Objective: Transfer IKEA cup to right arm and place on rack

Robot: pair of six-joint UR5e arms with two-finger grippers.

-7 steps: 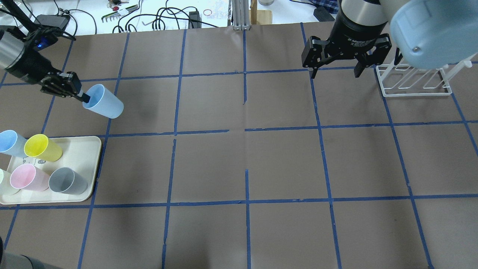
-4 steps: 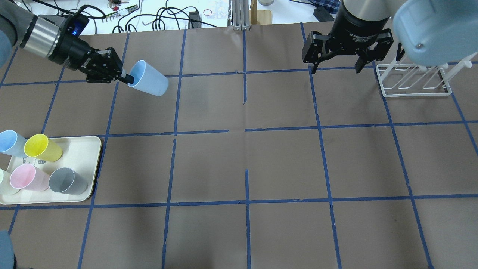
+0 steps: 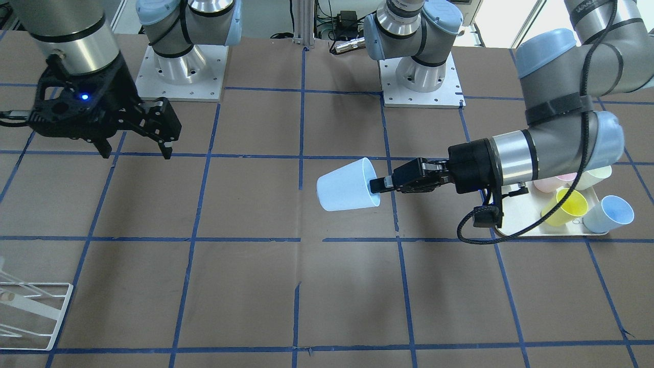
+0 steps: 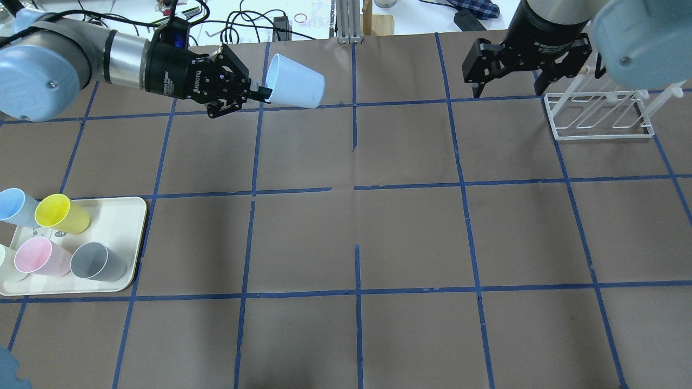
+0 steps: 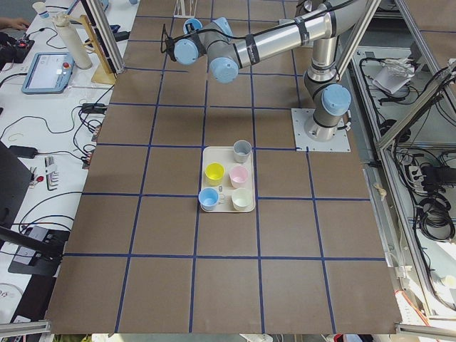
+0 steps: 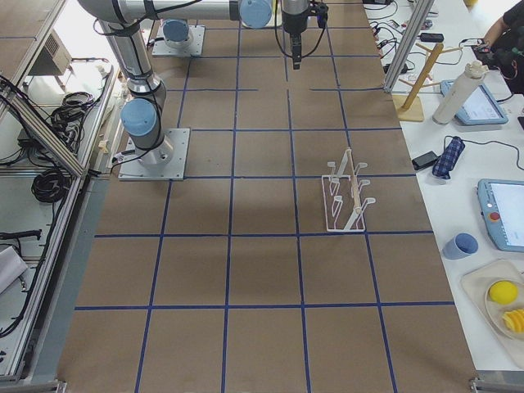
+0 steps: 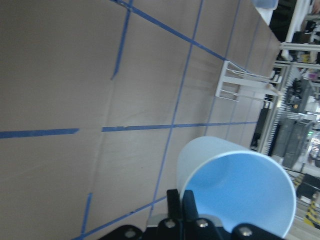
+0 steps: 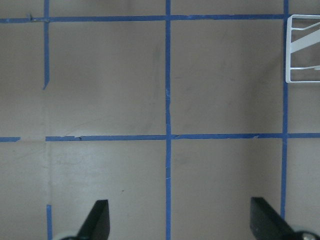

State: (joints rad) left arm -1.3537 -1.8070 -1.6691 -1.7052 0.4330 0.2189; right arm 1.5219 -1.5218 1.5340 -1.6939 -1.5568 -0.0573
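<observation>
The left gripper (image 4: 263, 93) is clamped on the rim of the small pale-blue tapered plastic IKEA cup (image 4: 294, 89), its fingers pressed close together with the cup wall pinched between them. The cup sticks straight out ahead of this gripper, lying sideways in the air above the brown paper-covered desk (image 4: 411, 232) with its blue tape grid. Its blue mouth is turned back to the gripper and its closed base points away, toward the right arm. In the left wrist view the cup (image 7: 235, 190) fills the lower corner just above the fingers.

The right gripper (image 4: 508, 93) of the silver-grey right arm with light-blue joint caps hangs pointing down at the desk. Its jaws are spread wide with nothing between them, and a blue light glows on its body. It is well apart from the cup, across the desk from the left gripper.

The white thin-wire rack (image 4: 600, 136) with slanted pale rods stands on the desk just beside the right gripper, on the side away from the left gripper, with no cup on it.

Well behind the left gripper, back past its wrist, a beige rounded tray (image 4: 121, 216) holds a yellow cup (image 4: 62, 213), a pink cup (image 4: 40, 258), a grey cup (image 4: 97, 262) and a second pale-blue cup (image 4: 16, 205)
</observation>
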